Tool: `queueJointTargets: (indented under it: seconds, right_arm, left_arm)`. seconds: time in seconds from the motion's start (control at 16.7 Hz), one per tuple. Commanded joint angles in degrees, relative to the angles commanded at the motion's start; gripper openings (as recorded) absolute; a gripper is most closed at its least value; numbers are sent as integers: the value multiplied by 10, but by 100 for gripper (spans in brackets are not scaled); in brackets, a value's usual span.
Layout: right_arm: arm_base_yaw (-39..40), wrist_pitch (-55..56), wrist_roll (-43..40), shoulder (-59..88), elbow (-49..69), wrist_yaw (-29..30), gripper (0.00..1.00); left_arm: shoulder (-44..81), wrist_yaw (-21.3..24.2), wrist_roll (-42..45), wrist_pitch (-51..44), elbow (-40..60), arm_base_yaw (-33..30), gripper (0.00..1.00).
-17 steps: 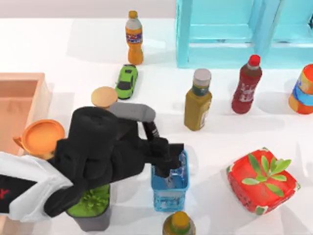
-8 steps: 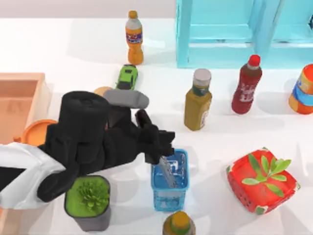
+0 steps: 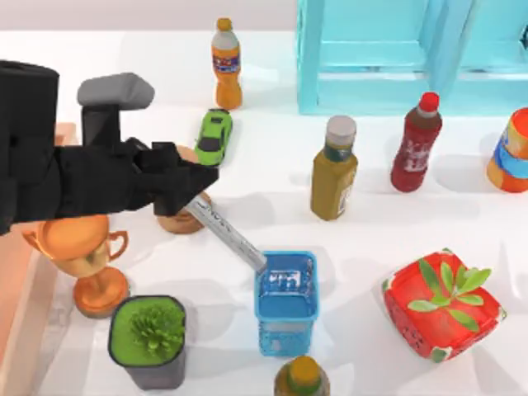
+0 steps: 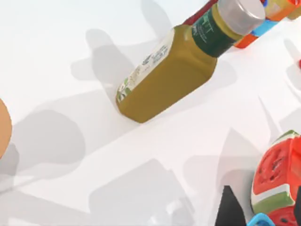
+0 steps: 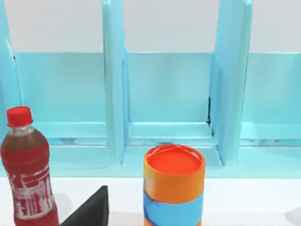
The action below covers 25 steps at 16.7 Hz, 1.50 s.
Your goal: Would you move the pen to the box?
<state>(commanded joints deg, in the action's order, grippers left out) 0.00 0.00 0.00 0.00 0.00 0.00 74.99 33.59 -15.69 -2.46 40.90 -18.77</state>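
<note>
The left gripper [image 3: 196, 188] is clenched on the black cap end of the slim silver-grey pen [image 3: 231, 235], holding it tilted above the table. The pen's lower end points toward the small blue mesh basket [image 3: 286, 301]. The orange-brown wooden box [image 3: 25, 297] lies at the table's left edge, well apart from the pen. A bronze trophy [image 3: 78, 247] stands between them.

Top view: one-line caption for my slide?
Left claw carries the pen out of the blue basket, toward the box.

No print can be read: the pen [image 3: 231, 238] and the olive bottle's [image 4: 178, 70] label carry marks too small to make out.
</note>
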Motion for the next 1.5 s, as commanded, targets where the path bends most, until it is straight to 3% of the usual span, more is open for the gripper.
queueJointTargets:
  seconds: [0.36,0.78,0.96,1.2,1.5]
  right_arm:
    - [0,0,0,0,0,0,100]
    - [0,0,0,0,0,0,100]
    - [0,0,0,0,0,0,100]
    - [0,0,0,0,0,0,100]
    - [0,0,0,0,0,0,100]
  left_arm:
    - [-121,92,73,-195,52,119,0]
    - [-133,101,83,-213,58,132,0]
    - [-121,100,120,-209,83,169,0]
    - [-85,103,247,-237,154,274,0]
    - [-24,114,489,-361,243,406,0]
